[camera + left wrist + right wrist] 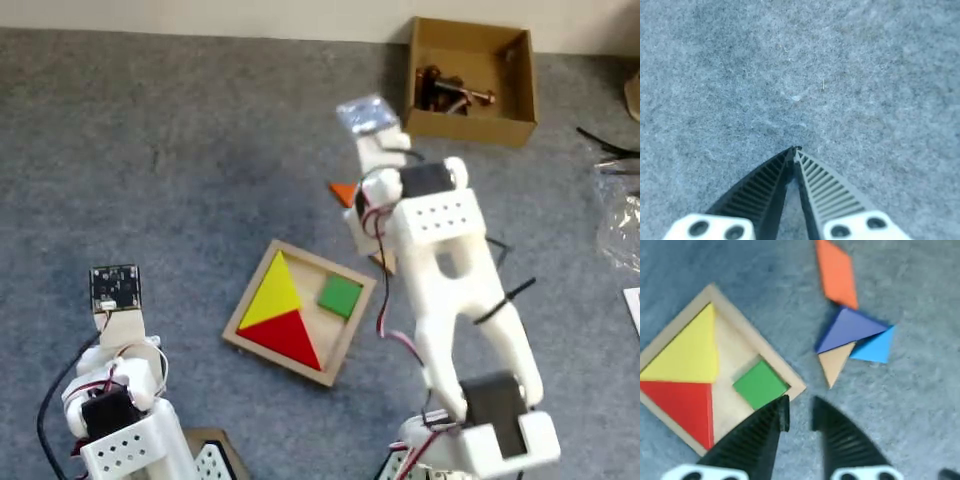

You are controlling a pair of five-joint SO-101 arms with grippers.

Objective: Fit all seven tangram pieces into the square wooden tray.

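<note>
The square wooden tray (325, 262) lies mid-table and holds a yellow triangle (690, 352), a red triangle (682, 407) and a green square (760, 385). Outside it on the carpet lie an orange parallelogram (837, 272), a dark blue triangle (847, 327), a light blue triangle (875, 346) and a tan triangle (834, 362), the last three touching. My right gripper (800, 415) hovers open and empty just off the tray's corner nearest those pieces. My left gripper (795, 150) is shut on nothing above bare carpet, at the front left.
A cardboard box (470, 80) with small parts stands at the back right. Cables and a plastic bag (620, 225) lie at the right edge. The right arm (445, 250) covers most of the loose pieces in the high view; the orange tip (343, 192) peeks out.
</note>
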